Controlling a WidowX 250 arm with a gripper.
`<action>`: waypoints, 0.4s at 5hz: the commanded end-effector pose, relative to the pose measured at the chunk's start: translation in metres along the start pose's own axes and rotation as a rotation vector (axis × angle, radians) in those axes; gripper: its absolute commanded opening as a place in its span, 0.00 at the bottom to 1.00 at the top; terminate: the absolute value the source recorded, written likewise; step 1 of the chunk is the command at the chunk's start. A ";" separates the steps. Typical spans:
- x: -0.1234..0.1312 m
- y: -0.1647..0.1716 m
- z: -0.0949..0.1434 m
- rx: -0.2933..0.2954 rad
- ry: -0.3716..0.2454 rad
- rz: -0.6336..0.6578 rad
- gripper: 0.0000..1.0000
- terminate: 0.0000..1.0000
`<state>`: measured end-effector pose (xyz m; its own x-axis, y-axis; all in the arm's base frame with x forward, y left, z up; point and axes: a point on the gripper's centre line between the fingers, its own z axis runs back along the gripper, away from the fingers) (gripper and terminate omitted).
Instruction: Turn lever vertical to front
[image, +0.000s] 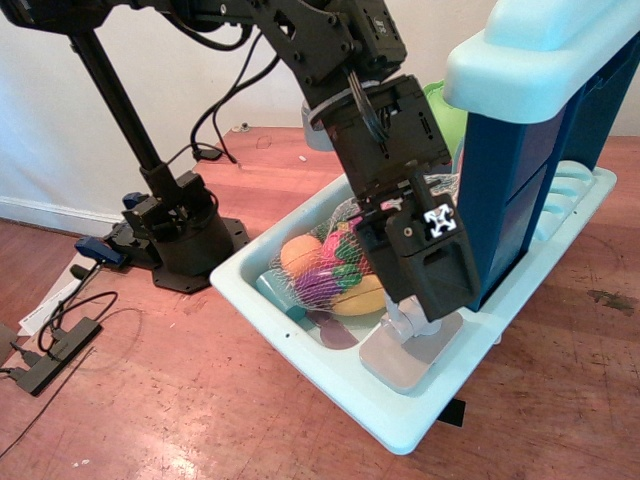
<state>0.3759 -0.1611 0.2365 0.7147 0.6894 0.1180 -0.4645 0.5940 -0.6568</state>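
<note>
The grey toy faucet stands on the front rim of a pale mint sink (300, 325). Its flat square base plate (405, 360) shows clearly. My black gripper (432, 300) comes down from the upper left and covers the faucet from above. Only a light-grey bit of the collar (404, 320) pokes out under the gripper's lower end. The lever itself and the curved spout are hidden behind the gripper body. The fingers are hidden too, so I cannot tell whether they are open or closed on anything.
A net bag of toy fruit (325, 270) lies in the sink basin. A blue and mint toy kitchen unit (520, 150) stands close to the gripper's right. The arm's black stand (175, 225) and cables (60, 335) are on the table at left.
</note>
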 end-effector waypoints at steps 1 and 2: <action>0.000 0.000 0.000 0.000 0.000 0.000 1.00 0.00; 0.002 0.000 -0.005 0.020 -0.004 -0.010 1.00 0.00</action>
<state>0.3801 -0.1610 0.2132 0.7178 0.6881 0.1061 -0.4938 0.6106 -0.6192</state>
